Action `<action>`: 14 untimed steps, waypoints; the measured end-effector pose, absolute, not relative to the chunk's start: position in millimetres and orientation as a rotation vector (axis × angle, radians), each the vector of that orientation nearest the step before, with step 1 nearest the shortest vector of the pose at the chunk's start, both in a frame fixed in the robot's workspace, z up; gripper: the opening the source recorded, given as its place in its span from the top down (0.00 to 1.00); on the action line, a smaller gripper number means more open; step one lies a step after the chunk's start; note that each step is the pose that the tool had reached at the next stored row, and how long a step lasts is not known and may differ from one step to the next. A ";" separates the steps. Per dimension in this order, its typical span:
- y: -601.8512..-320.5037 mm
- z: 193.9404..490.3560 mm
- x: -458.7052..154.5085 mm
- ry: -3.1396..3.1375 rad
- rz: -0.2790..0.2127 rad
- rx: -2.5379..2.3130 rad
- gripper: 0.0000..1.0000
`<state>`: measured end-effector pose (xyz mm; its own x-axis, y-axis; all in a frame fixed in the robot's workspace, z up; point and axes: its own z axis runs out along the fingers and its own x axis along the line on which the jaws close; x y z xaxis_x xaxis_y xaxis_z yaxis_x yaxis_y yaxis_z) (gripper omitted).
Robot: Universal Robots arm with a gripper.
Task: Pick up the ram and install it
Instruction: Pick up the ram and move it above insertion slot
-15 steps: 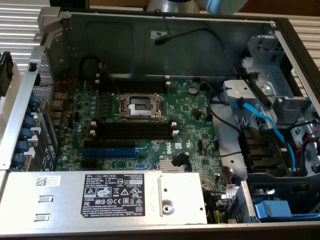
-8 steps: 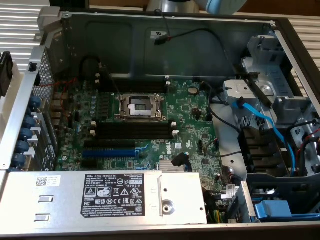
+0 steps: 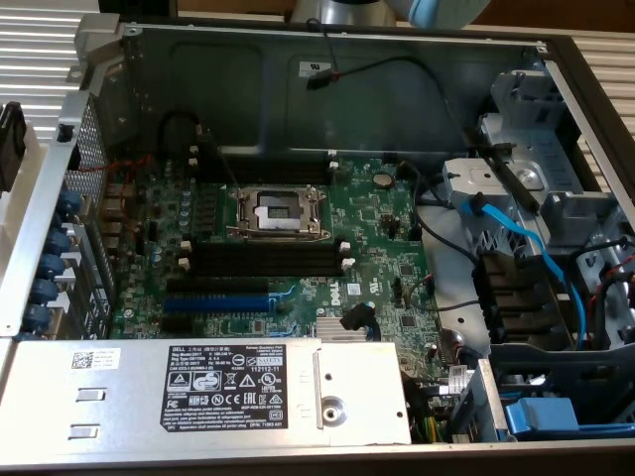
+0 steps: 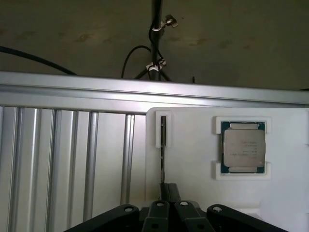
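In the wrist view the ram (image 4: pixel 163 159) stands on edge in a white tray (image 4: pixel 193 193), showing only as a thin dark strip with one end in a white slotted holder (image 4: pixel 163 128). My gripper (image 4: pixel 168 189) is right over its other end. The two fingers are pressed together, with nothing in between them. In the exterior view the open computer case shows the green motherboard (image 3: pixel 377 248) with its black memory slots (image 3: pixel 268 260) holding no stick. Neither the gripper nor the ram shows in that view.
A processor chip (image 4: pixel 243 147) sits in a white frame on the tray beside the ram. A ribbed aluminium surface (image 4: pixel 63 159) borders the tray. Inside the case are the CPU socket (image 3: pixel 278 210), a blue expansion slot (image 3: pixel 213 297), the power supply (image 3: pixel 198 387) and blue cables (image 3: pixel 526 248).
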<state>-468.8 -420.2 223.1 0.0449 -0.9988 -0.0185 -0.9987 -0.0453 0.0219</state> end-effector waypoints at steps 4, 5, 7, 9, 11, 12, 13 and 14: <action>-420.2 223.1 -468.8 -2.168 -0.045 2.269 0.83; -420.2 223.1 -468.8 -2.168 -0.045 2.269 0.83; -420.2 223.1 -468.8 -2.168 -0.045 2.269 0.76; -420.2 223.1 -468.8 -2.168 -0.045 2.269 0.76; -420.2 222.0 -468.8 -2.168 -0.044 2.269 0.76; -420.2 220.7 -468.8 -2.168 -0.043 2.268 0.76; -420.3 219.2 -468.7 -2.167 -0.043 2.268 0.76; -420.2 218.3 -468.8 -2.167 -0.042 2.267 0.76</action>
